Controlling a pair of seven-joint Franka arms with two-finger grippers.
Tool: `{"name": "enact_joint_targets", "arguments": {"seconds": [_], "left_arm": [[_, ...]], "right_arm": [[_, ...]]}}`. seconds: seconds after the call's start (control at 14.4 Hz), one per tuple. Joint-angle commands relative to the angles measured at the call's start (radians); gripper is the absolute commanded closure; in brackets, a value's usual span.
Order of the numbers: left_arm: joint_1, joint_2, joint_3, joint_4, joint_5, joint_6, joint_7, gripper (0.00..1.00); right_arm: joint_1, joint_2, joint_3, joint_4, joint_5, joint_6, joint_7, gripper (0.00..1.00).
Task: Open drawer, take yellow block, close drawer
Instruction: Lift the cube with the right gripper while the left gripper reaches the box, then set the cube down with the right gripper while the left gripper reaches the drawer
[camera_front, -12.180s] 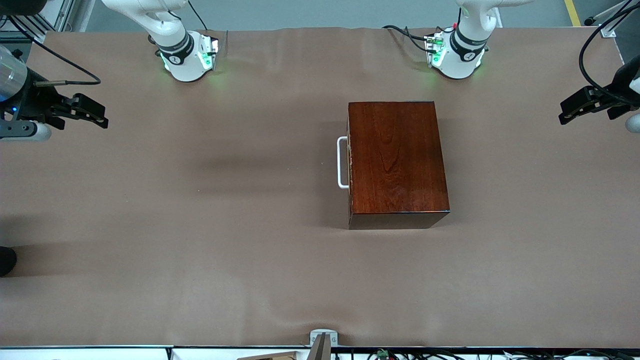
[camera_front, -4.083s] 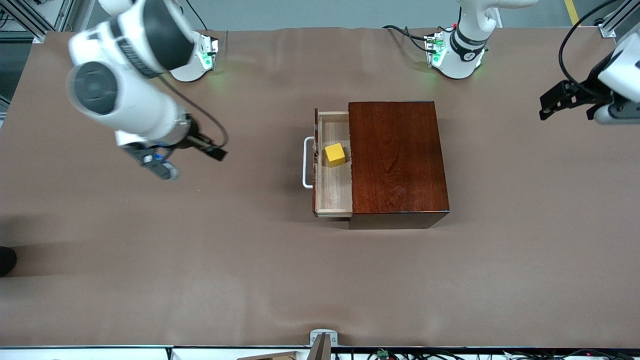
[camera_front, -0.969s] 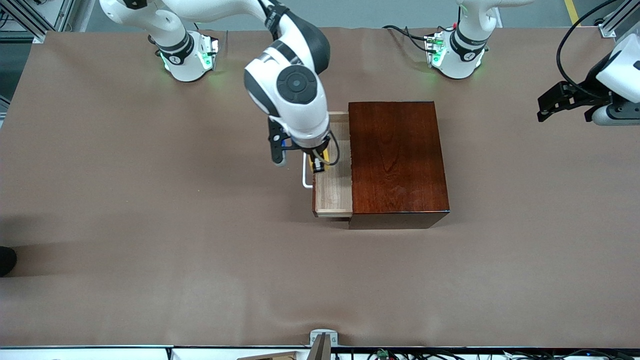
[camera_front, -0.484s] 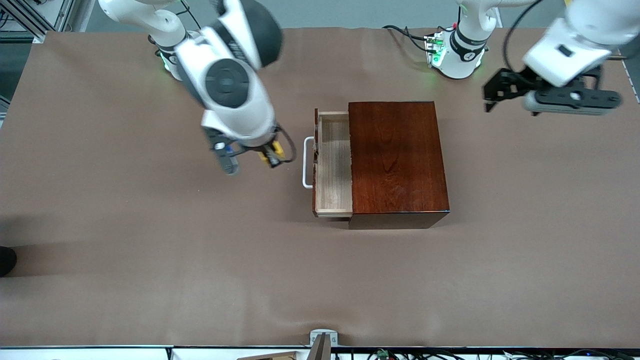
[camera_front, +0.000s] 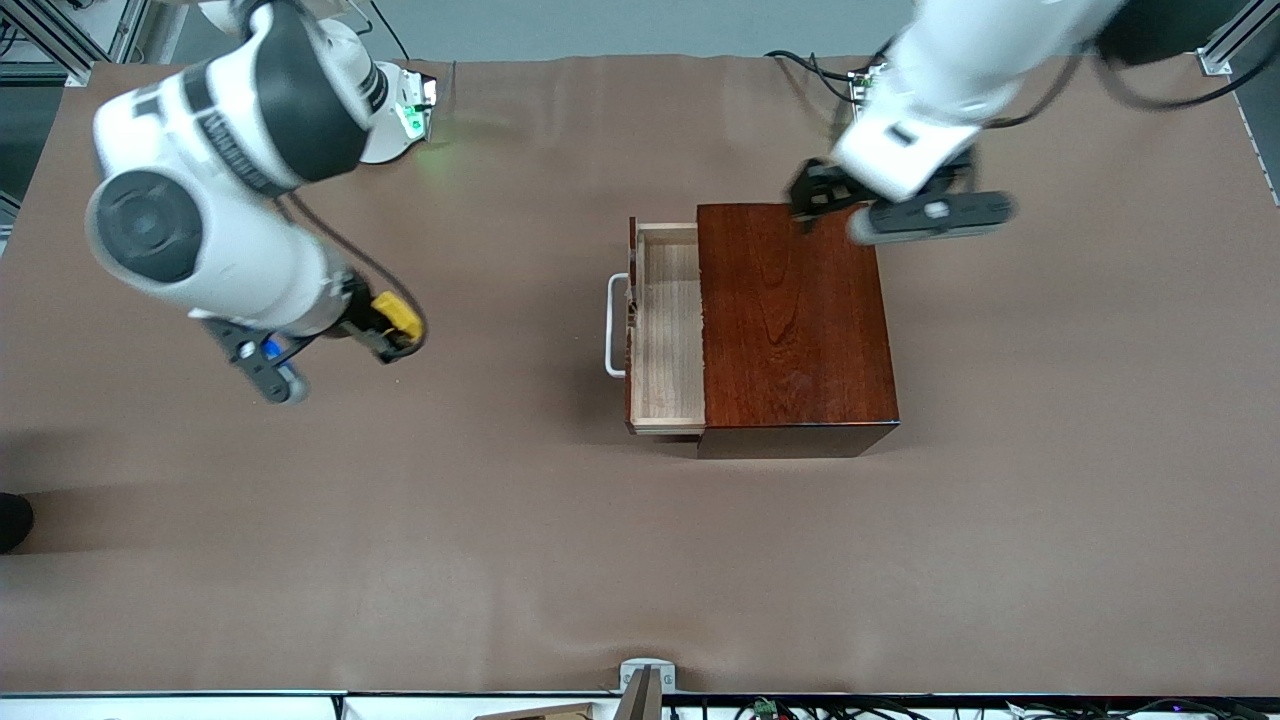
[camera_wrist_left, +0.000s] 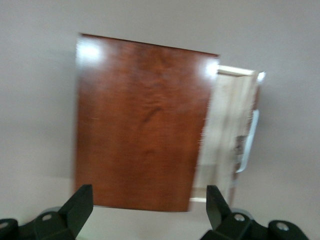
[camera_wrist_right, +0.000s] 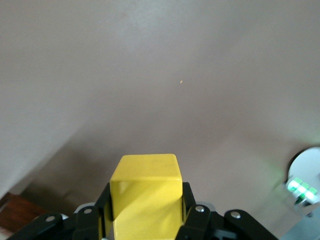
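Observation:
The dark reddish-brown box (camera_front: 795, 320) stands mid-table with its drawer (camera_front: 668, 340) pulled out, pale interior bare, white handle (camera_front: 612, 325) facing the right arm's end. My right gripper (camera_front: 395, 332) is shut on the yellow block (camera_front: 397, 315), held above bare table, well away from the drawer. In the right wrist view the block (camera_wrist_right: 145, 195) fills the right gripper (camera_wrist_right: 145, 212). My left gripper (camera_front: 812, 196) is open and empty over the box's top edge nearest the robots' bases. The left wrist view shows the left gripper (camera_wrist_left: 148, 212) open above the box (camera_wrist_left: 140, 120) and the drawer (camera_wrist_left: 225, 130).
Brown table cover (camera_front: 500, 520) spreads all round the box. The right arm's base (camera_front: 395, 110) and the left arm's base (camera_front: 865, 85) stand at the table's edge farthest from the front camera. A small metal bracket (camera_front: 645, 680) sits at the nearest edge.
The right gripper has carried the yellow block away from the drawer toward the right arm's end. The left arm has swung in from the table's end to over the box.

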Motion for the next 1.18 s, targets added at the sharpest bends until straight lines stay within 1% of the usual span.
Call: {"name": "enact_joint_targets", "arguments": {"seconds": [0.0,0.14,0.21,0.28,0.35,0.48,0.55,0.62,0.69,0.76,0.83,0.97,1.11], "left_arm": [[-0.136,0.135,0.005,0.094,0.021,0.093,-0.237,0.0],[-0.233,0.209,0.006,0.103,0.096,0.219,-0.427,0.0],[-0.284,0.255,0.015,0.121,0.119,0.277,-0.519,0.0],[-0.345,0.304,0.043,0.144,0.148,0.323,-0.6,0.0],[-0.42,0.345,0.09,0.167,0.173,0.362,-0.665,0.0],[-0.604,0.43,0.245,0.215,0.176,0.451,-0.78,0.0],[-0.699,0.47,0.335,0.245,0.176,0.497,-0.835,0.0],[-0.774,0.505,0.413,0.265,0.176,0.532,-0.878,0.0],[-0.815,0.536,0.458,0.267,0.173,0.566,-0.905,0.0],[-0.826,0.56,0.472,0.264,0.173,0.575,-0.916,0.0],[-0.829,0.583,0.476,0.258,0.176,0.574,-0.932,0.0],[-0.852,0.622,0.486,0.243,0.197,0.559,-0.969,0.0],[-0.855,0.649,0.503,0.241,0.201,0.493,-1.005,0.0]], "right_arm": [[-0.093,-0.03,0.02,-0.129,0.015,0.021,-0.261,1.0],[-0.129,-0.052,0.019,-0.229,0.036,0.078,-0.326,1.0],[-0.134,-0.065,0.017,-0.257,0.034,0.093,-0.367,1.0],[-0.143,-0.068,0.015,-0.281,0.031,0.113,-0.422,1.0],[-0.167,-0.068,0.015,-0.316,0.03,0.153,-0.474,1.0],[-0.204,-0.089,0.015,-0.44,0.03,0.277,-0.589,1.0],[-0.224,-0.102,0.015,-0.505,0.028,0.337,-0.642,1.0],[-0.241,-0.112,0.014,-0.572,0.027,0.404,-0.712,1.0],[-0.267,-0.111,0.014,-0.634,0.027,0.475,-0.784,1.0],[-0.275,-0.105,0.012,-0.683,0.016,0.551,-0.836,1.0],[-0.284,-0.1,0.014,-0.717,-0.029,0.611,-0.887,1.0],[-0.318,-0.061,0.015,-0.726,-0.059,0.635,-0.964,1.0],[-0.333,-0.033,0.014,-0.757,-0.064,0.703,-0.998,1.0]]}}
